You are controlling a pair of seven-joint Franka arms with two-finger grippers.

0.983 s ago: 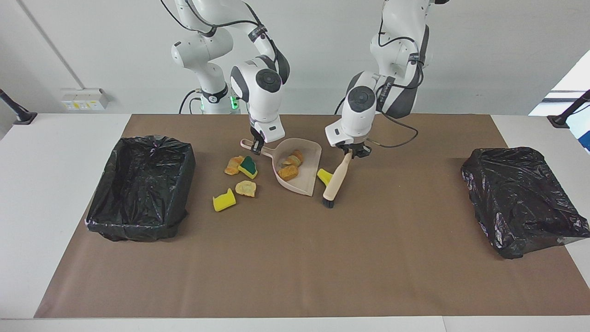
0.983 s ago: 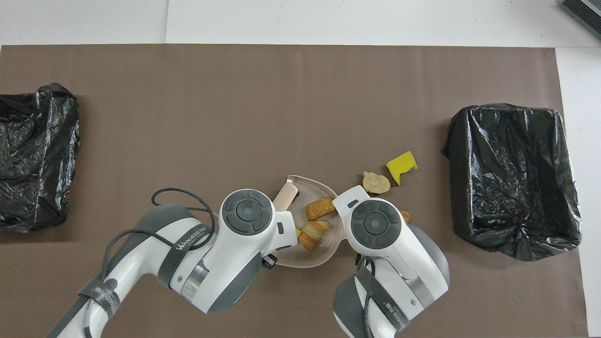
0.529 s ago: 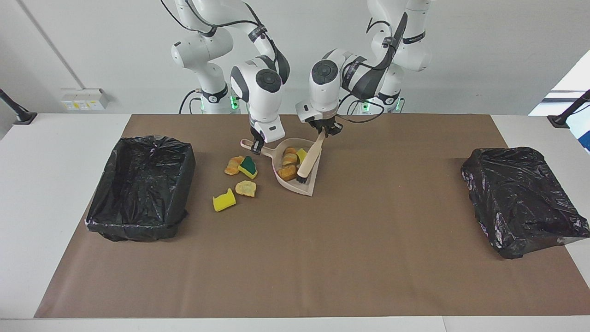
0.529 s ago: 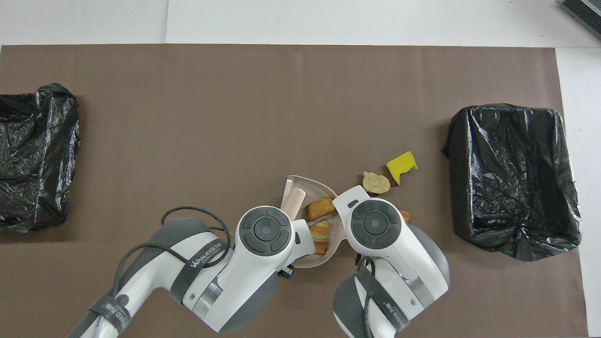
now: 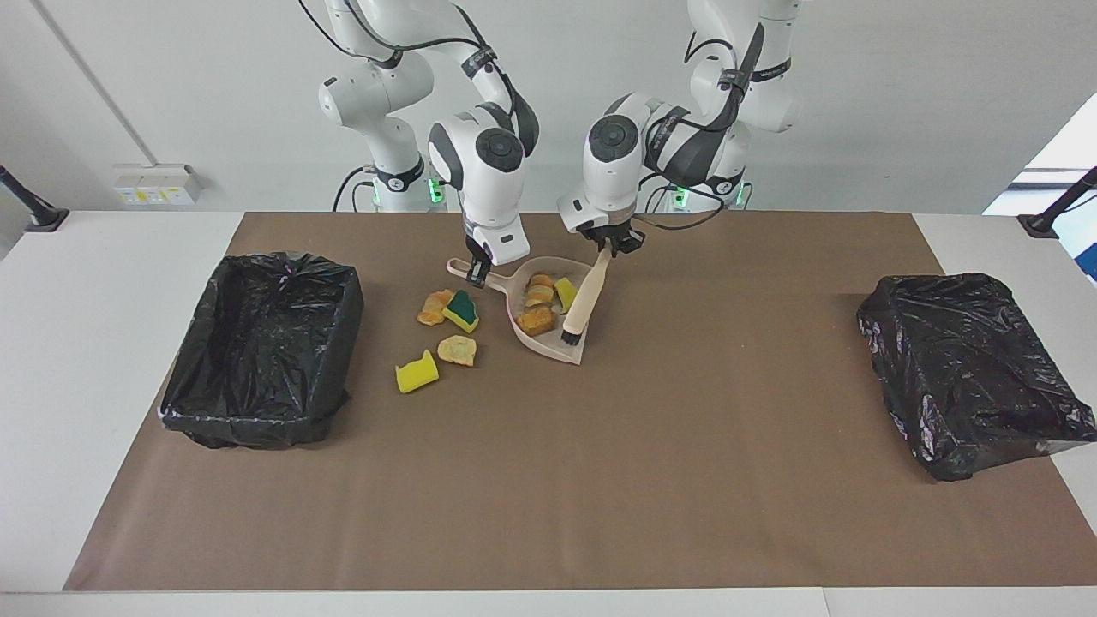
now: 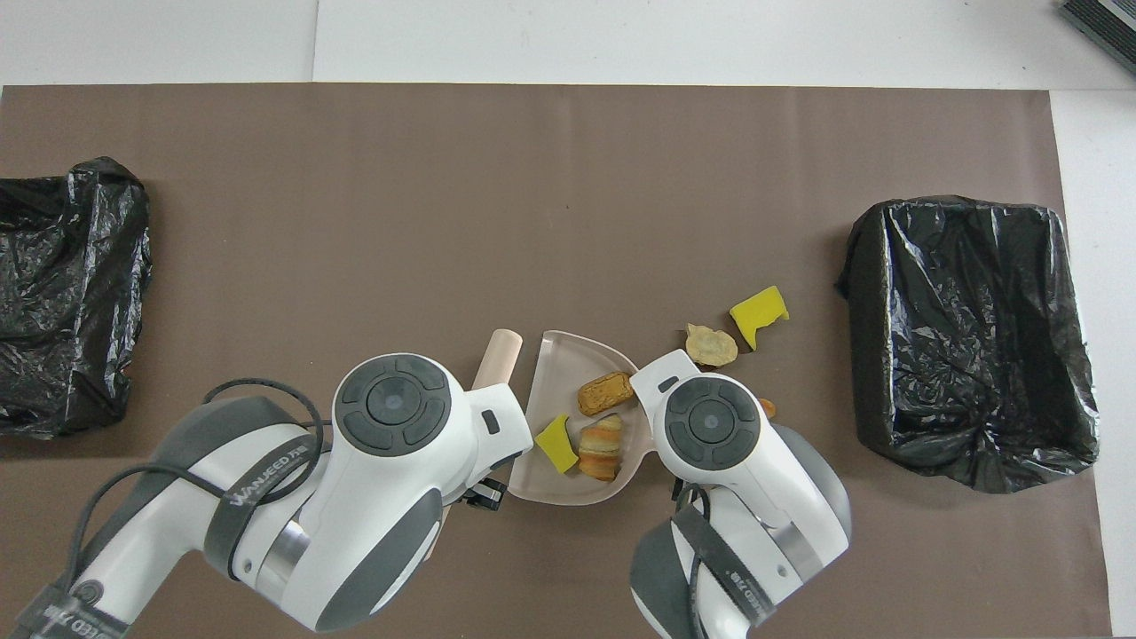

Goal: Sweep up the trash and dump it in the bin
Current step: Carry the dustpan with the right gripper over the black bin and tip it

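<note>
Three bits of trash [image 5: 542,305] lay in my dustpan [image 5: 575,350], gripped by the right pincer [image 5: 476,272], the left pincer [image 5: 614,246] gripped the brush [image 5: 584,297], four bits [image 5: 441,329] waited on the counter [image 5: 600,480], and nothing was dumped in the bin [image 5: 257,411].

Three bits of the trash sit inside the dustpan [image 5: 553,319]: a tan rectangular bread lump [image 6: 604,393], a croissant-like lump [image 6: 601,447] just nearer the robots, and a plain yellow sponge chunk [image 6: 556,444] beside that one. Four more lie loose on the brown mat toward the right arm's end: a yellow sponge with a dark green layer [image 5: 461,310] touching an orange lump [image 5: 434,308], then, farther from the robots, a pale bread piece [image 5: 457,350] and a notched yellow sponge [image 5: 416,373].
</note>
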